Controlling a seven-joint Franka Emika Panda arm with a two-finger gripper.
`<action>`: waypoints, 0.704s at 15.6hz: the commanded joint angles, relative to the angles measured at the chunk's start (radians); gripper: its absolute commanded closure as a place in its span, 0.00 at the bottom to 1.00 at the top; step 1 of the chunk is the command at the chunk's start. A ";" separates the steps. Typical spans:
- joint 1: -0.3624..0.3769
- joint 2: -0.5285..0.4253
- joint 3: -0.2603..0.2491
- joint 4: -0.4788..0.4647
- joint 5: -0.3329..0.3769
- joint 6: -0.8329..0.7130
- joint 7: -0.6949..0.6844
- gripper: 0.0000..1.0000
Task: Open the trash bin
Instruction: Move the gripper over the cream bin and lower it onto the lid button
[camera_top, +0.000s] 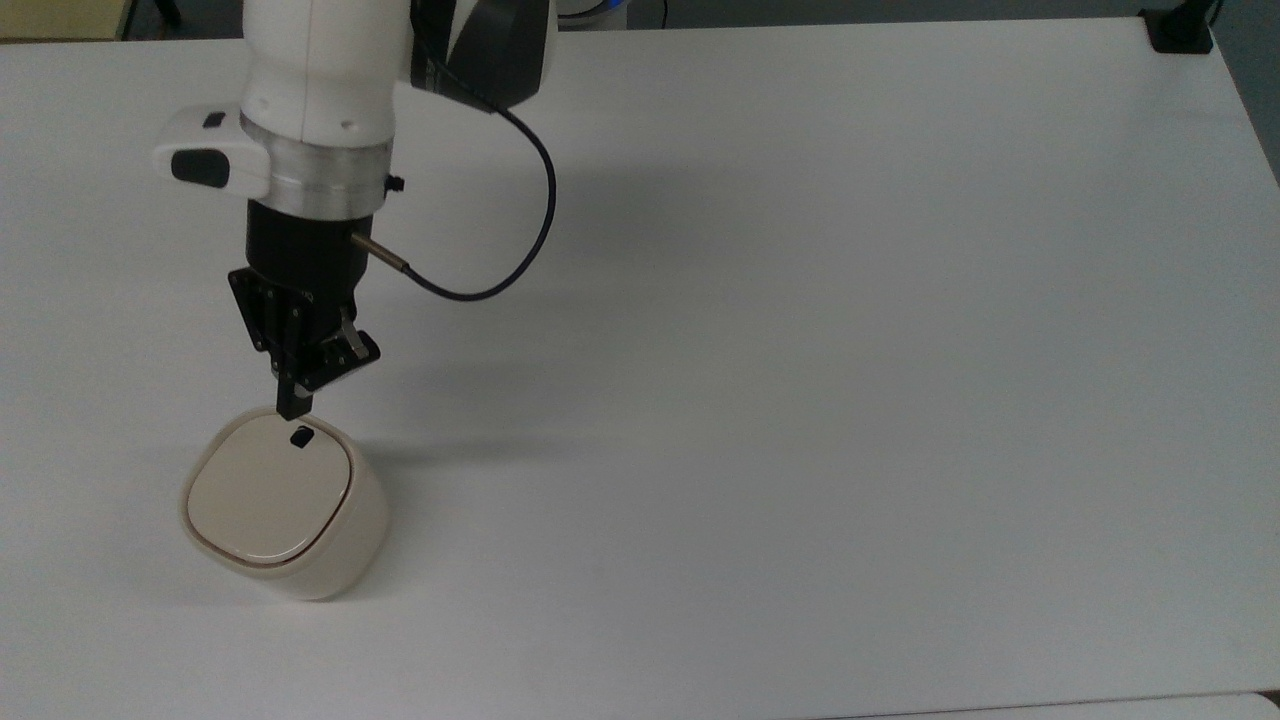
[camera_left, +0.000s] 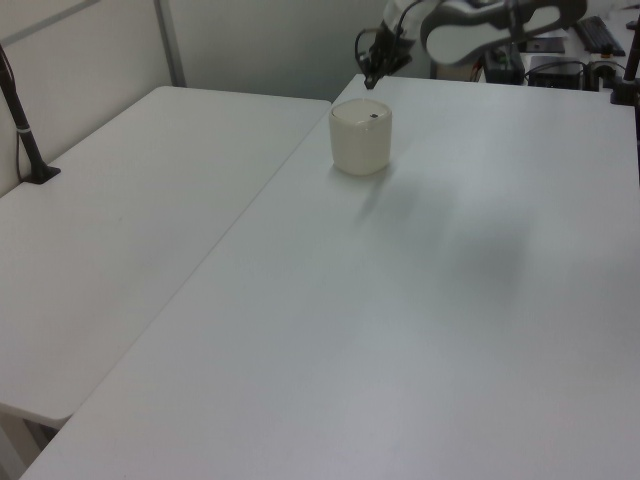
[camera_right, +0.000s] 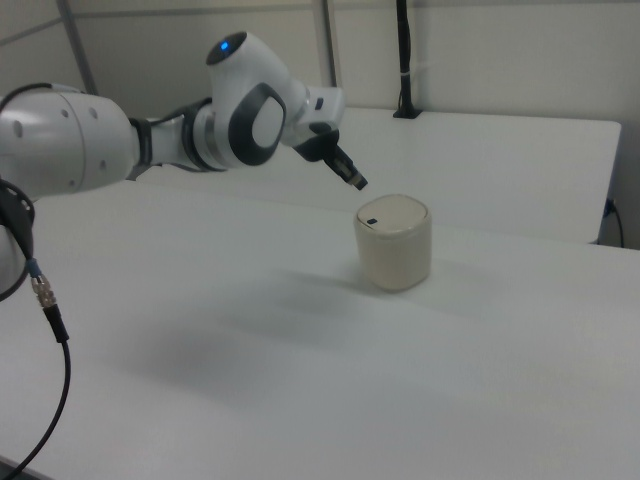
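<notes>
Because the task is to open the trash bin (camera_top: 283, 503), the scene centres on that one small cream container, standing upright on a white counter (camera_top: 800, 400) toward the top view's lower left. Its flat lid is closed, edged by a thin brown line, with a small black button (camera_top: 300, 436) near the lid's edge on the side facing the arm. That placement probably explains the approach: the white robot arm (camera_right: 120, 140) reaches in from that side, so the claw (camera_top: 293, 408) arrives at the button first. The claw's two dark fingers are pressed together into a single narrow tip — a shape suited to poking a small button rather than gripping anything. In the right view the tip hangs in the air just above and beside the lid, tilted downward, not touching it. A dark cable (camera_top: 500, 250) loops from the wrist. The press itself appears not yet made.
</notes>
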 joint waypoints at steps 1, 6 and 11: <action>0.016 0.056 -0.031 0.027 -0.027 0.047 0.034 1.00; 0.016 0.108 -0.033 0.018 -0.038 0.085 0.035 1.00; 0.016 0.108 -0.031 0.001 -0.076 0.085 0.034 1.00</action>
